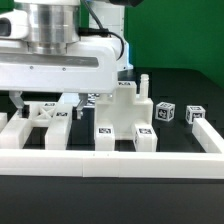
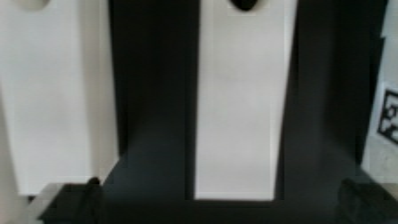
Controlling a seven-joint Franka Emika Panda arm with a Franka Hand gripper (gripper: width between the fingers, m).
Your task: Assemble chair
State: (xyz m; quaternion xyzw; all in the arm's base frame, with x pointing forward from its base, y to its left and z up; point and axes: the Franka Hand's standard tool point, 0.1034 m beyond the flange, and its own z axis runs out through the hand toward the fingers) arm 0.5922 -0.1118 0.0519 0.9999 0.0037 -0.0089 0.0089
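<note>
The chair is in loose white tagged pieces on the black table. In the exterior view a flat piece (image 1: 45, 113) lies under my gripper (image 1: 50, 102), a blocky piece (image 1: 122, 112) with upright pegs stands in the middle, and two small blocks (image 1: 165, 112) sit at the exterior view's right. The wrist view looks down on two long white bars: one (image 2: 240, 100) runs between my dark fingertips (image 2: 71, 205), the other (image 2: 45, 100) lies beside it. My gripper (image 2: 217, 206) is open and hovers over the bar, holding nothing.
A long plain white border rail (image 1: 110, 160) runs along the front and turns up at the exterior view's right (image 1: 207, 135). The arm's large body hides the back left. A tag (image 2: 388, 115) shows at the wrist view's edge.
</note>
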